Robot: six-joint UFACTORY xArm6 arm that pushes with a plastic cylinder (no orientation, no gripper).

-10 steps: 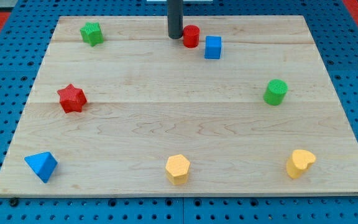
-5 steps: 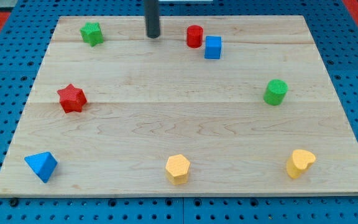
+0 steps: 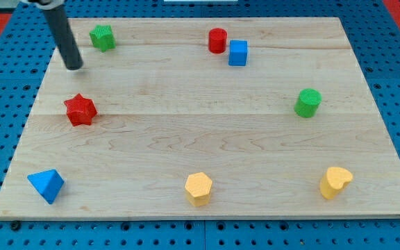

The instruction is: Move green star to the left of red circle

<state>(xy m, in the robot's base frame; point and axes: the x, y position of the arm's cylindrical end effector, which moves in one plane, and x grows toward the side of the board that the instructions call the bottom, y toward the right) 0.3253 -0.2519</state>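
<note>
The push itself has not begun: the green star (image 3: 102,37) sits near the board's (image 3: 186,132) top left corner, well apart from the red circle (image 3: 217,40), which stands further along the top edge toward the view's right with a blue cube (image 3: 238,53) just beside it on its right. The stretch of board between star and circle is bare, so the whole slide toward the circle's left side is left to do. My tip (image 3: 73,67) rests on the wood below and to the view's left of the green star, near it but not touching, and above the red star (image 3: 80,110). The rod leans up toward the view's top left corner. It has no jaws and carries nothing; it can only shove. From here it looks placed to get behind the star and push it rightward.
</note>
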